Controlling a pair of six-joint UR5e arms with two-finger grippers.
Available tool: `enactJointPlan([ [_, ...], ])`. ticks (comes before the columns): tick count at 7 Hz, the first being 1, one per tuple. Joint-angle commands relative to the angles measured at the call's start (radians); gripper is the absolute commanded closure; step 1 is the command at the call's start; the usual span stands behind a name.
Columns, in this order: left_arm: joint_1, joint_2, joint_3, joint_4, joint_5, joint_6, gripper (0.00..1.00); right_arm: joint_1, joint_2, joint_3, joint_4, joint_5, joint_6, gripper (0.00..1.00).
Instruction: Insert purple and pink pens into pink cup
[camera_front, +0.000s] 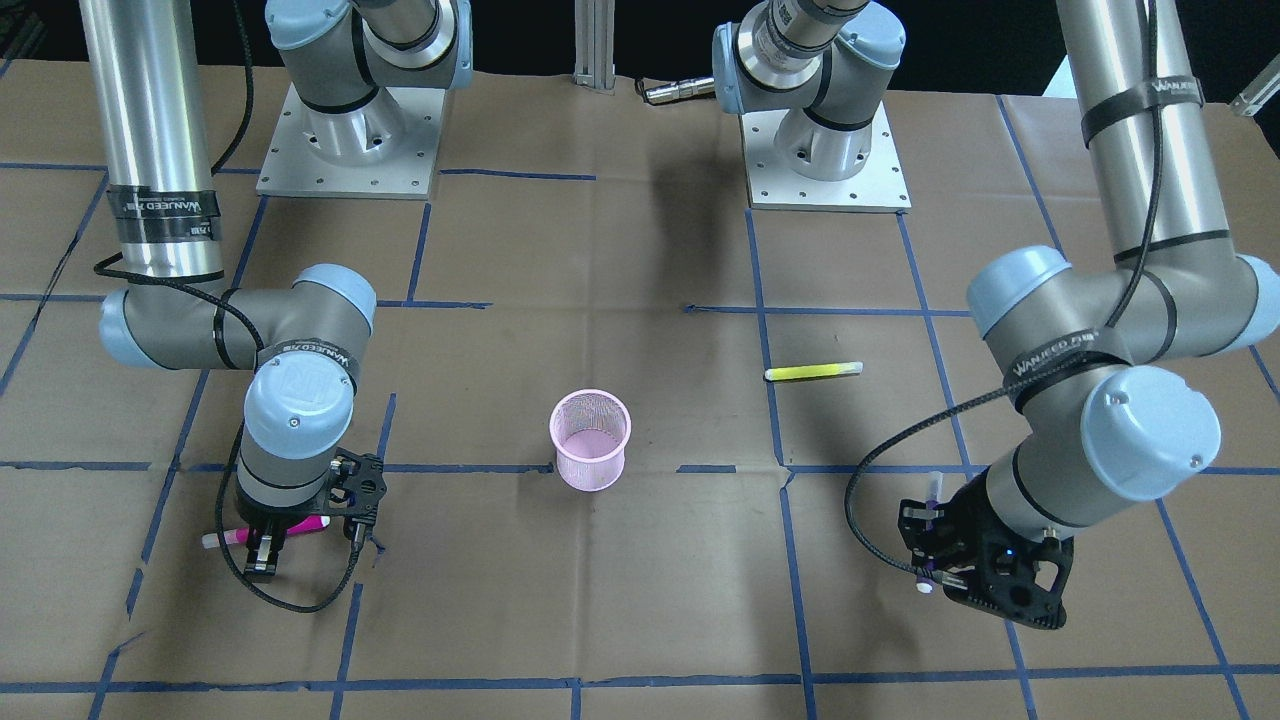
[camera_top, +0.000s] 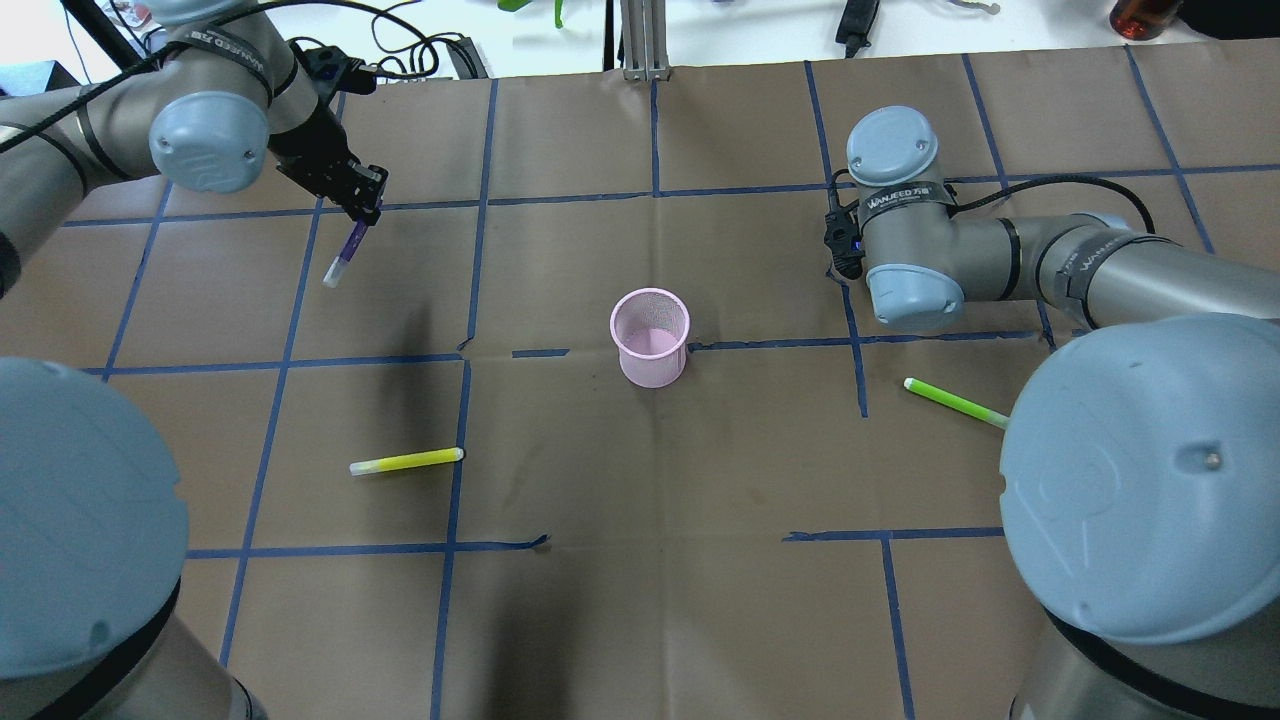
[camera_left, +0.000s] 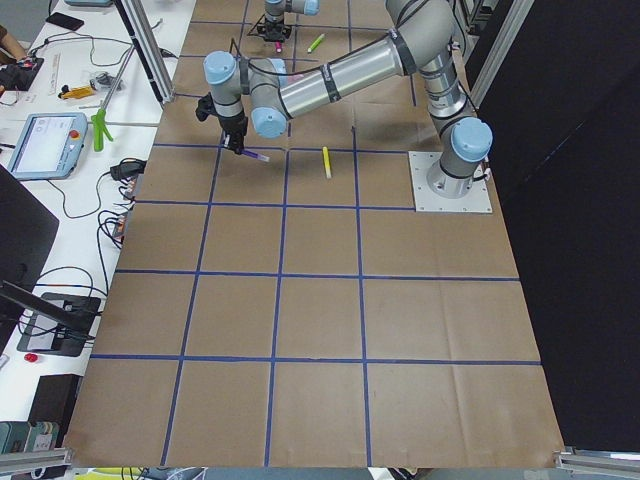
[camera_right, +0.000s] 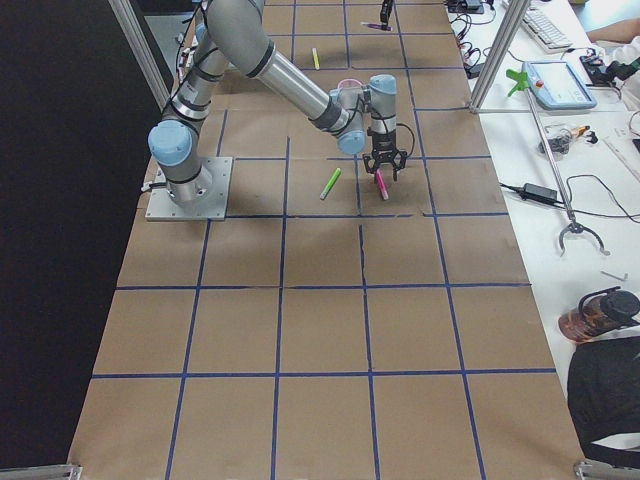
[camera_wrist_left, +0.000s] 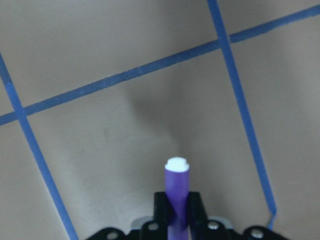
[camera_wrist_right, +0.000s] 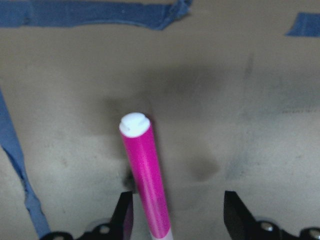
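Observation:
The pink mesh cup stands upright and empty at the table's middle; it also shows in the overhead view. My left gripper is shut on the purple pen and holds it tilted above the table, far to the cup's left; the left wrist view shows the pen between the pads. My right gripper is open, fingers down on either side of the pink pen, which lies on the table. In the right wrist view the pen sits close to one finger.
A yellow pen lies on the table on my left side. A green pen lies on my right side, near the right arm. Blue tape lines cross the brown paper cover. Both arm bases stand at the robot's edge.

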Motion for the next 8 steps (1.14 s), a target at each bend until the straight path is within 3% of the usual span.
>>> enactJointPlan([
  [1,-0.04,0.125,0.009,-0.167,0.002,-0.103,1.0,0.001,-0.001,0.014,0.0,-0.001,-0.001,0.4],
  [4,-0.074,0.315,-0.008,-0.36,0.008,-0.199,1.0,0.001,-0.004,0.015,-0.001,-0.032,-0.001,0.61],
  [5,-0.076,0.352,0.0,-0.394,0.008,-0.257,1.0,-0.001,-0.006,0.015,0.0,-0.033,-0.001,0.7],
  [7,-0.077,0.394,0.0,-0.425,0.009,-0.279,1.0,0.001,-0.003,0.014,-0.001,-0.035,0.0,0.72],
  [8,-0.077,0.403,-0.009,-0.436,0.009,-0.282,1.0,0.001,-0.006,0.015,0.0,-0.04,0.0,0.82],
])
